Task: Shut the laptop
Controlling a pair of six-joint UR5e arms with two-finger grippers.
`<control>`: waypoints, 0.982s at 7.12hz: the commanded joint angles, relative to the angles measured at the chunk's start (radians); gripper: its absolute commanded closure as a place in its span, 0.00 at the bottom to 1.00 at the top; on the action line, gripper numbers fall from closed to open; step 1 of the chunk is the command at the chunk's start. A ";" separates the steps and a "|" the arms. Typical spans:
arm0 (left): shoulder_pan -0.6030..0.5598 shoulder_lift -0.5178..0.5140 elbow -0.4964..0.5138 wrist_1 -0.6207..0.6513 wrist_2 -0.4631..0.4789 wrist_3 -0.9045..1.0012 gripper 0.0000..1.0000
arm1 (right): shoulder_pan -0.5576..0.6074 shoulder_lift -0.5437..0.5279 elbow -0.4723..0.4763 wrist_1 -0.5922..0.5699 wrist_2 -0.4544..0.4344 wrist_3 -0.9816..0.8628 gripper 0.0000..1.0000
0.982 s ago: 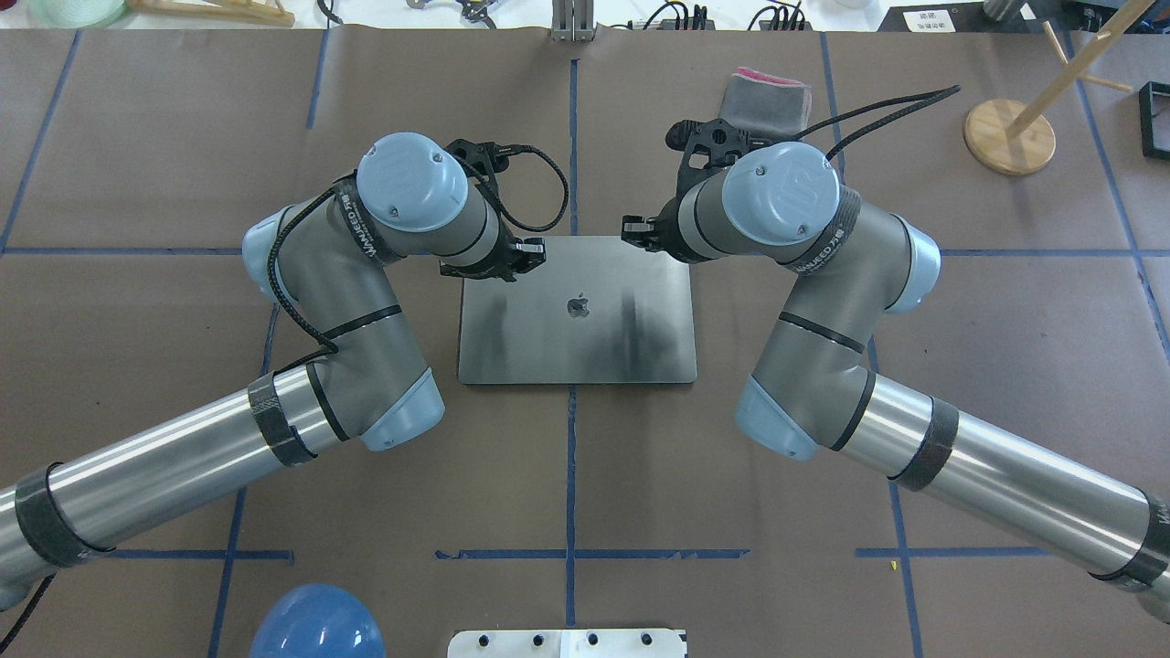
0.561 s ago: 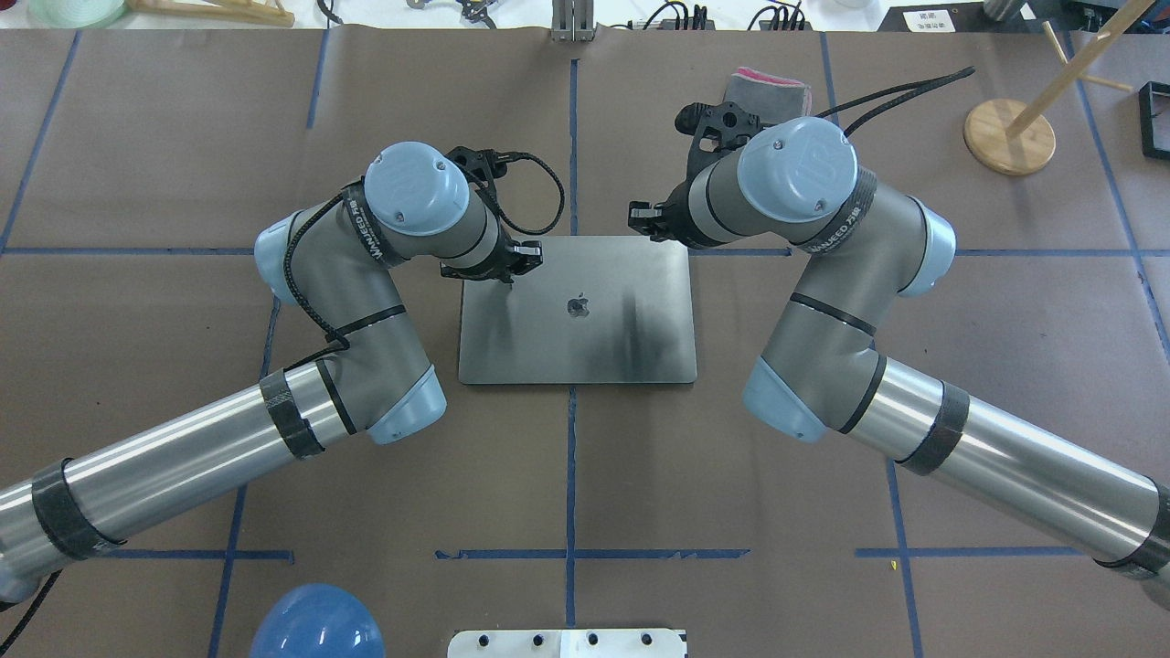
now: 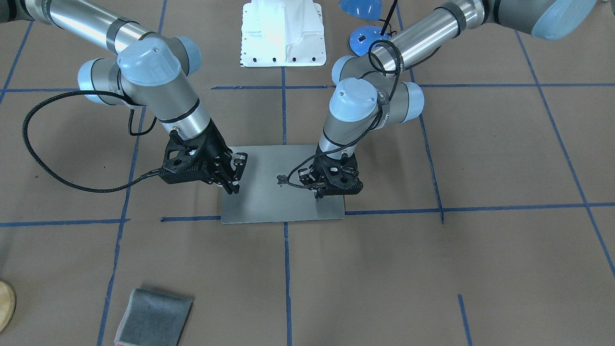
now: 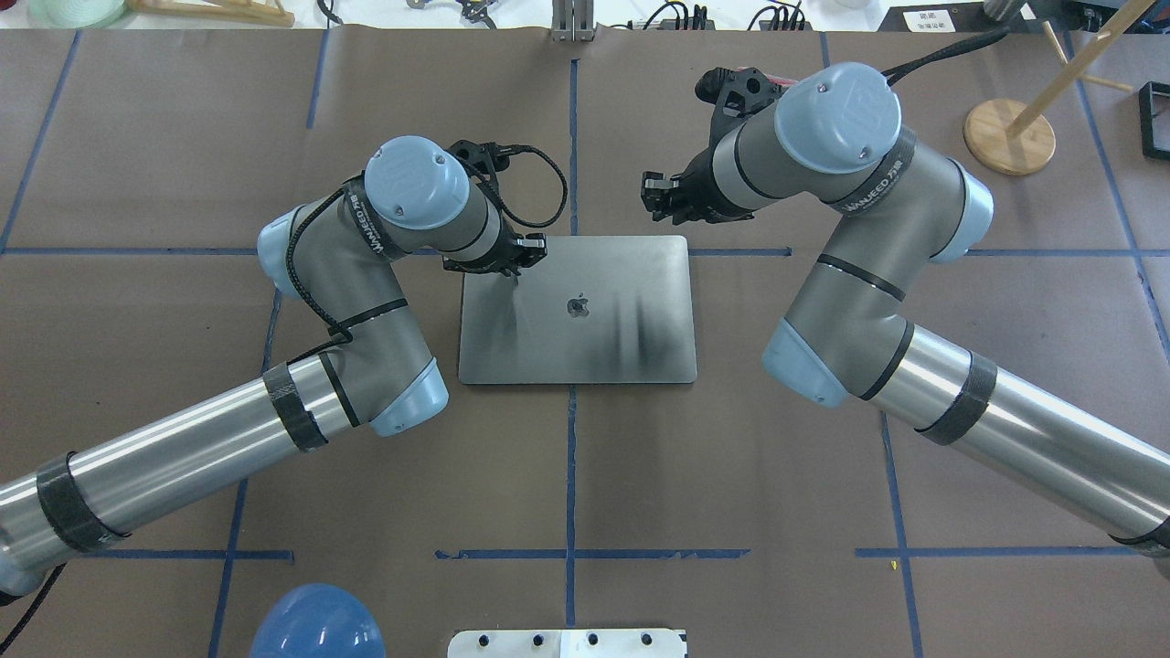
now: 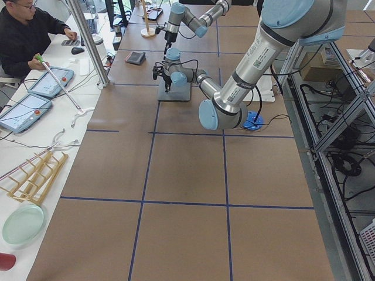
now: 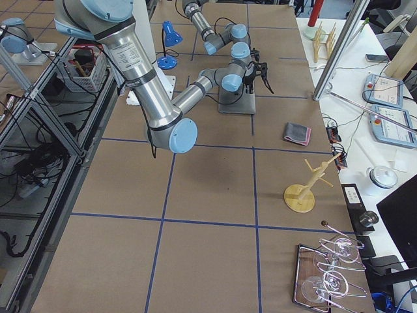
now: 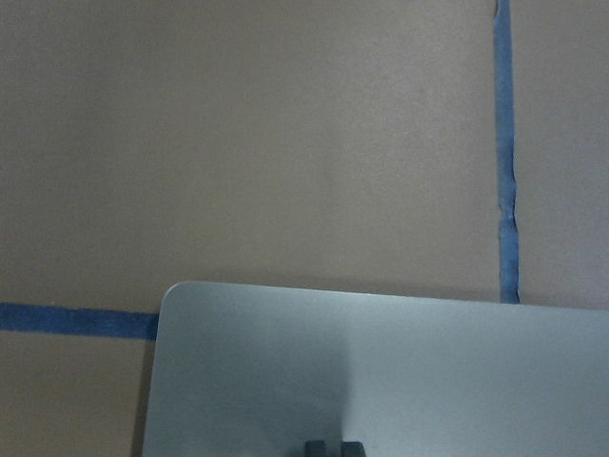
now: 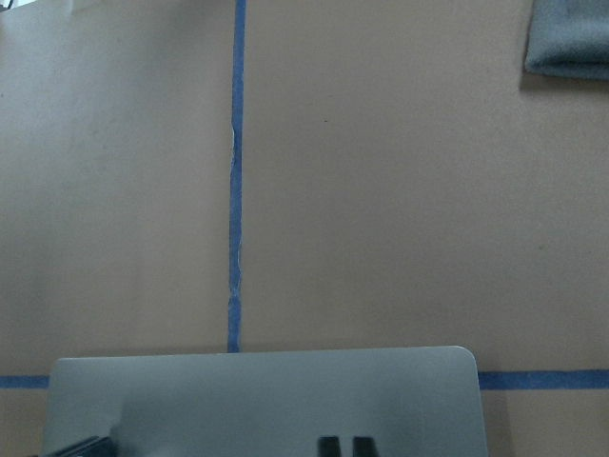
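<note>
Since a second ago, the right gripper (image 4: 654,199) has been drawn off the far edge of the laptop (image 4: 576,338) toward the upper right of the overhead frame. The left gripper (image 4: 532,250) has hardly been shifted.

The laptop is found at the middle of the overhead frame, on the table (image 4: 183,137). Its lid is laid flat on its base with the logo upward, so the closing is judged done. Only the withdrawal of the arms is judged to be left.

At the lid's upper-left corner the left gripper is held low, its fingertips (image 7: 322,447) slightly parted on nothing. Contact with the lid cannot be settled. Just past the far edge the right gripper is held clear, its fingertips (image 8: 329,446) drawn nearly together with a narrow slit and nothing between them.

One laptop and two grippers are counted. Farther off, one folded grey cloth (image 3: 153,317) is seen at the front view's lower left, and one wooden stand (image 4: 1009,137) at the overhead frame's upper right.
</note>
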 commanded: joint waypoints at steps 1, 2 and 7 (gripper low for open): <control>-0.063 0.005 -0.030 0.014 -0.095 -0.002 0.00 | 0.061 -0.051 0.057 -0.007 0.082 -0.003 0.00; -0.120 0.027 -0.061 0.057 -0.199 0.004 0.00 | 0.094 -0.109 0.109 -0.036 0.109 -0.018 0.00; -0.376 0.316 -0.485 0.506 -0.310 0.538 0.00 | 0.286 -0.452 0.457 -0.443 0.145 -0.655 0.00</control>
